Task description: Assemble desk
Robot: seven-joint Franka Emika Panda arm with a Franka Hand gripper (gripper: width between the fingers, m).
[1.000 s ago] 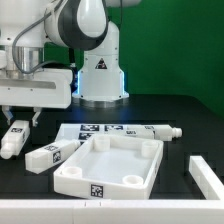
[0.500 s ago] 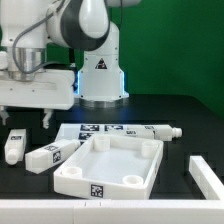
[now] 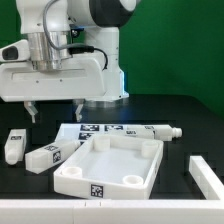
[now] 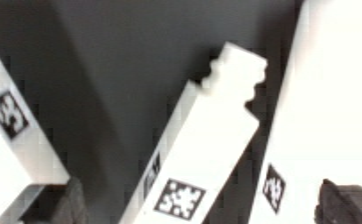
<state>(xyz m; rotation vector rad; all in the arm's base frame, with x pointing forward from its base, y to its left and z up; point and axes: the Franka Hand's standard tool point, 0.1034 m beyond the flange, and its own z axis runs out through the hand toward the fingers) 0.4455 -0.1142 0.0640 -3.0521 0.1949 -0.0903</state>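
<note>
The white desk top (image 3: 110, 165), a rimmed tray with corner sockets, lies in the middle of the black table. Two tagged white leg blocks lie to the exterior view's left of it, one far out (image 3: 13, 145) and one nearer the tray (image 3: 50, 155). A third leg (image 3: 150, 130) lies behind the tray. My gripper (image 3: 52, 112) hangs open above the two left legs, holding nothing. In the wrist view one leg (image 4: 204, 130) lies below and between the open fingers (image 4: 347, 200), untouched.
The marker board (image 3: 85, 128) lies flat behind the tray, partly under the rear leg. The white cone-shaped robot base (image 3: 100, 75) stands at the back. In the wrist view another tagged white leg (image 4: 9, 110) and a white tagged surface (image 4: 320, 100) flank the middle leg.
The jaws have spread wide. The hand has risen and shifted toward the exterior view's right, away from the far-left leg. The far-left leg has turned and shifted a little; the other legs and the tray lie where they were.
</note>
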